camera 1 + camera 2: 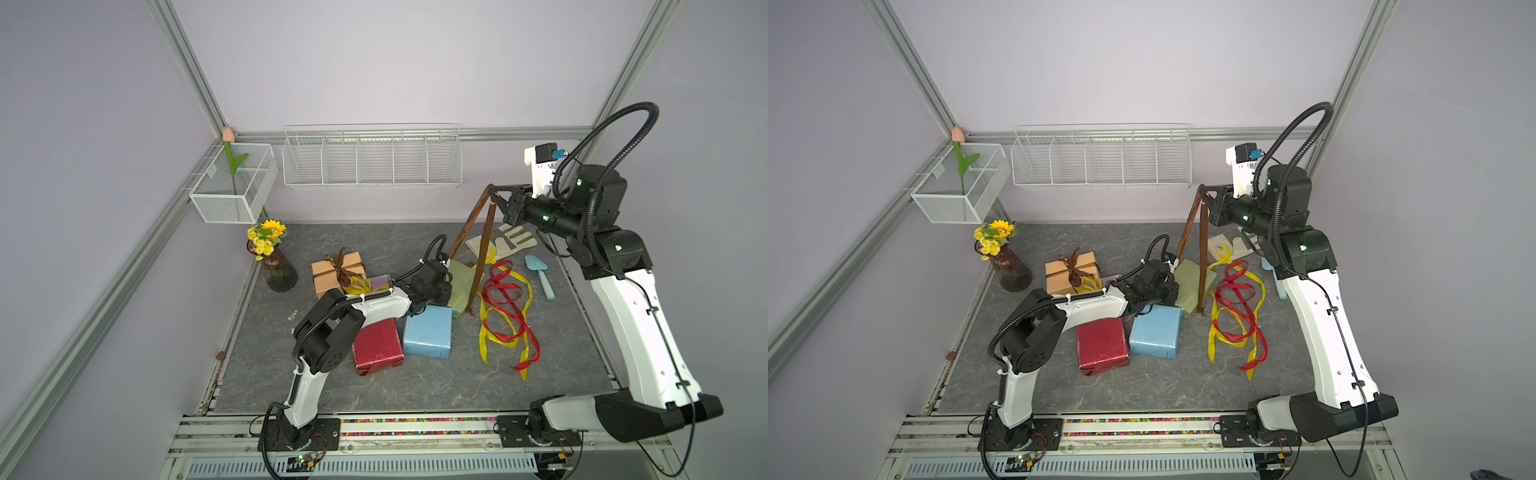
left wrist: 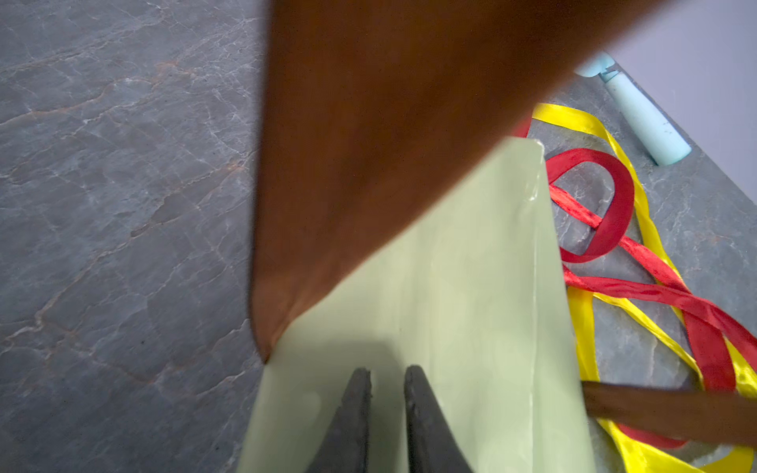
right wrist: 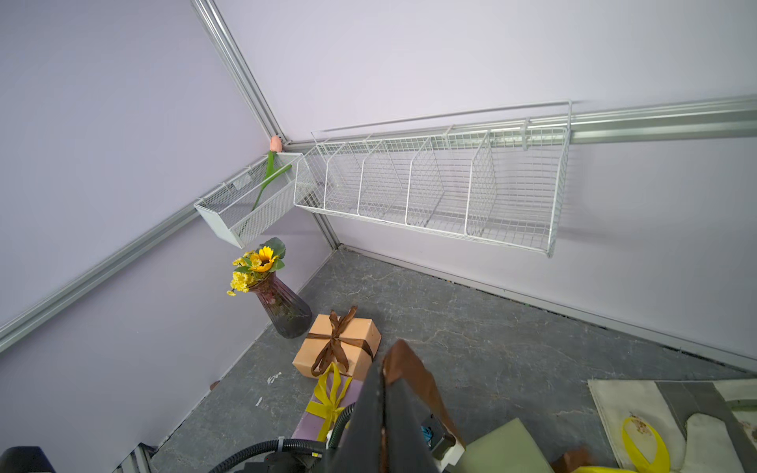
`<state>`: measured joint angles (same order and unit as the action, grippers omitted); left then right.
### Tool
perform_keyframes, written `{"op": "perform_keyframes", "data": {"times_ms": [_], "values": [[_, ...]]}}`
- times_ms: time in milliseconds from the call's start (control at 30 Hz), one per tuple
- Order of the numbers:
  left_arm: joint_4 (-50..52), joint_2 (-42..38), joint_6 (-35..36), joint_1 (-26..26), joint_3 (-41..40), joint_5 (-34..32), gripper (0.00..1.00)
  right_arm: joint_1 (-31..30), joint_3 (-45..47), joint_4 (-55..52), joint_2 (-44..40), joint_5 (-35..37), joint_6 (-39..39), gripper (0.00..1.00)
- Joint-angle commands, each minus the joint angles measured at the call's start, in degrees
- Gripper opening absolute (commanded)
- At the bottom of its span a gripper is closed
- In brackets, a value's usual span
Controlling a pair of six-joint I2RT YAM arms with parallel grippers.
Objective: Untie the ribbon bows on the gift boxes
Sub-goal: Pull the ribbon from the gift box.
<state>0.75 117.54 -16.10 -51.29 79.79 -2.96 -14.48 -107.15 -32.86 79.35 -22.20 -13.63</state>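
Five gift boxes (image 1: 428, 330), two tied bows (image 1: 343, 270); taut brown ribbon (image 1: 482, 257) in clenched right tool (image 1: 496, 199); left tool (image 2: 387, 370) slightly parted.

Hanging on the walls: divided wire basket (image 1: 372, 168), beside mesh basket (image 1: 226, 208) holding a pink tulip (image 1: 227, 135). Below, glass vase (image 1: 282, 274) of yellow flowers (image 1: 266, 237); at right, work glove (image 1: 513, 241) near pale-blue trowel (image 1: 542, 278).

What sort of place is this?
Likely a staged lab cell, not a home: aluminium framing edges plain lilac walls, robot arms bolt to a front rail, with a flower vase and wire basket as props.
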Motion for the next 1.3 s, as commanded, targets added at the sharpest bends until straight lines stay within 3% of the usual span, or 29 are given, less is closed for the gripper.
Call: {"op": "perform_keyframes", "data": {"times_ms": [0,767,1267], "values": [[4.12,1.03,-1.14,0.44,-1.96,0.32,0.2,0.64,-4.49,1.83,0.68,-2.22,1.56,0.07],[5.01,0.67,-0.56,0.4,-1.66,0.06,0.2,2.36,-26.53,3.34,5.3,-4.09,3.56,0.07],[5.25,2.15,-0.78,0.41,-0.77,-0.33,0.2,4.64,-28.98,6.75,-1.38,8.84,12.0,0.06]]}}
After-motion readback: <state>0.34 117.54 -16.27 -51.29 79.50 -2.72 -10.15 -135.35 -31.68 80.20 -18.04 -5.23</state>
